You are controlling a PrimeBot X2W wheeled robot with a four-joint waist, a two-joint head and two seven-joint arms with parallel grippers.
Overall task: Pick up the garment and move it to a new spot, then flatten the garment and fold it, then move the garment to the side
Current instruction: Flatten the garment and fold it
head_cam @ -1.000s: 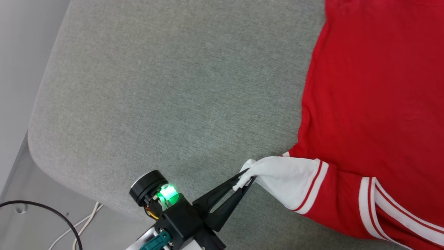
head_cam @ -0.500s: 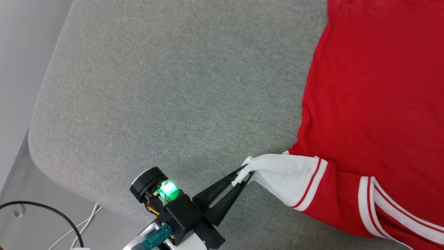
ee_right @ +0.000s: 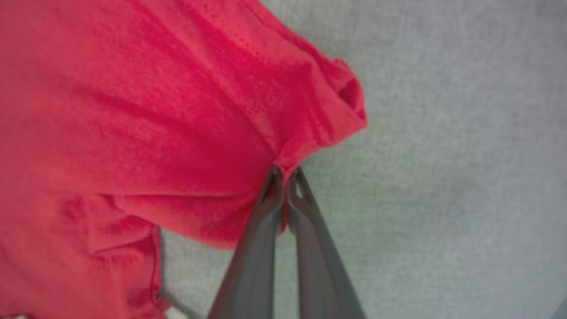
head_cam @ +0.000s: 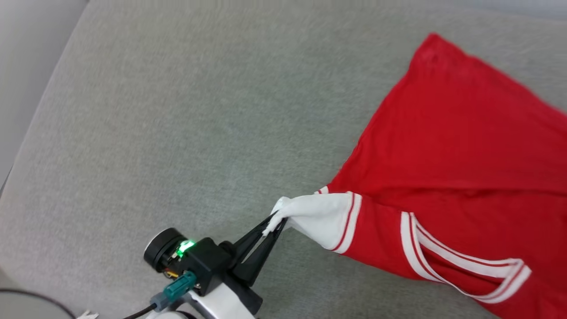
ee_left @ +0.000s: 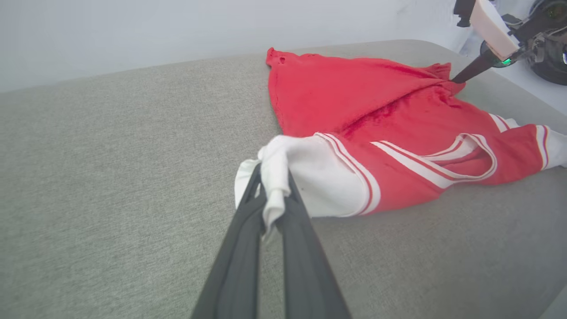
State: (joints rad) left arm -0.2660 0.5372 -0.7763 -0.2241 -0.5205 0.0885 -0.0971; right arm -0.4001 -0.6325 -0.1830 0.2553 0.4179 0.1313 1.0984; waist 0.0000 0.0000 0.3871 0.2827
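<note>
1. My left claw (head_cam: 274,223) is pinched narrow on the cuff of the white sleeve (head_cam: 319,215). A twist of white cloth sits between the finger ends.
2. The garment (head_cam: 443,155), red, runs out from that claw's tips and off to its right in the head view. It lies on the grey cushion (head_cam: 177,110), drawn into long creases.
3. The striped neck trim (head_cam: 469,262) lies just past the sleeve, on the far side from the left claw.
4. My right claw (ee_right: 285,170) is closed tight on a bunched red edge of the garment. Fabric fans out left of its fingers, with bare cushion to their right.
5. In the left wrist view, the right claw's dark tip meets the far red corner, well apart from the left claw.
</note>
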